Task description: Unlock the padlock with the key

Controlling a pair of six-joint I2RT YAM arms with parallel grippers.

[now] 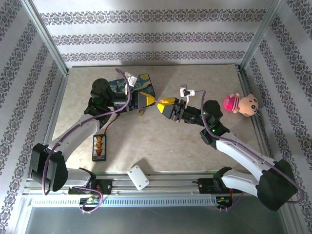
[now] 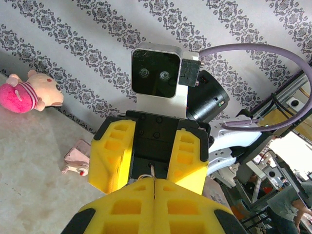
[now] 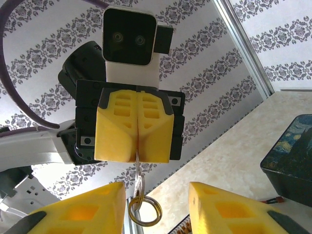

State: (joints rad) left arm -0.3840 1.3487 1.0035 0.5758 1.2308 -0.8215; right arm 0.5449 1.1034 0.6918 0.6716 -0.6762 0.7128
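Left yellow fingers pinched shut on slim silver metal piece, brass wire rings dangling lower centre. Right yellow fingers part-open either side, likely for handover.

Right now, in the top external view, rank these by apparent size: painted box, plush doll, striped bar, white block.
1. painted box, though partly covered.
2. plush doll.
3. striped bar and white block: too alike to rank.

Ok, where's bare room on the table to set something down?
Free: the near middle, between the striped bar and the right arm; the far edge, between the painted box and the doll. Crowded: by the box, around the left gripper and right gripper.
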